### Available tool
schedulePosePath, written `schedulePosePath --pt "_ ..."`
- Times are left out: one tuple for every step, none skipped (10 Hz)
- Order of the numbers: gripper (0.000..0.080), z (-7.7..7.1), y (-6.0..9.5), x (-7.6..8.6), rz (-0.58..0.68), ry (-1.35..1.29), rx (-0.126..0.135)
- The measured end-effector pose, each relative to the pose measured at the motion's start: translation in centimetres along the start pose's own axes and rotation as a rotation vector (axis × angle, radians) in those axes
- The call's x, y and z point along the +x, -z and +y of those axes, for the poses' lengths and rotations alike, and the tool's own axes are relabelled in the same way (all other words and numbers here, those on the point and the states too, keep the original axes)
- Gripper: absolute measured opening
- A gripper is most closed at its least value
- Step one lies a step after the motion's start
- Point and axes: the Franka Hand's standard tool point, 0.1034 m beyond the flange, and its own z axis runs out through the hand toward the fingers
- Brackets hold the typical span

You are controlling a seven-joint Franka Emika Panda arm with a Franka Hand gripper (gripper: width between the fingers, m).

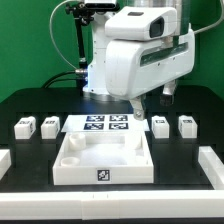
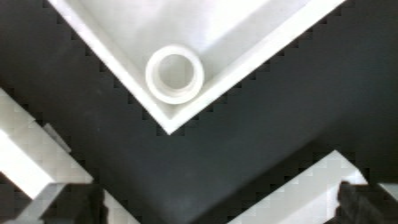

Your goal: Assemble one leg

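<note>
The white square tray (image 1: 103, 158) lies at the front middle of the black table. Several small white legs with tags stand in a row behind it: two on the exterior view's left (image 1: 22, 127) (image 1: 48, 125) and two on its right (image 1: 160, 125) (image 1: 186, 126). My gripper (image 1: 140, 107) hangs above the tray's near right corner, apart from every leg. In the wrist view the gripper (image 2: 210, 210) is open and empty, its dark fingertips (image 2: 54, 205) at the picture's edge. Below it lies a tray corner (image 2: 125, 40) with its round socket (image 2: 175, 72). No leg shows in the wrist view.
The marker board (image 1: 105, 124) lies flat between the two pairs of legs, behind the tray. White border rails stand at the table's front left (image 1: 5, 160) and front right (image 1: 210, 165). The arm's white body (image 1: 140, 55) looms over the back middle.
</note>
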Motion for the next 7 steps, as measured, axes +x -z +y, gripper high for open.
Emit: schedulePosePath --pt "0.065 -0.01 -0.03 -0.01 0.0 0.0 0.001" --pt "0.065 -0.01 -0.04 -0.01 0.0 0.0 0.001" --pt "0.065 -0.02 -0.05 -0.01 0.0 0.0 0.001" --pt "0.065 -0.02 -0.07 -0.01 -0.001 0.0 0.001" --pt "0.065 -0.03 -0.09 -0.02 -0.001 0.0 0.001" --pt "0.065 -0.03 -0.11 -0.02 -0.001 0.0 0.002" --pt "0.065 -0.04 -0.14 -0.03 -0.001 0.0 0.002"
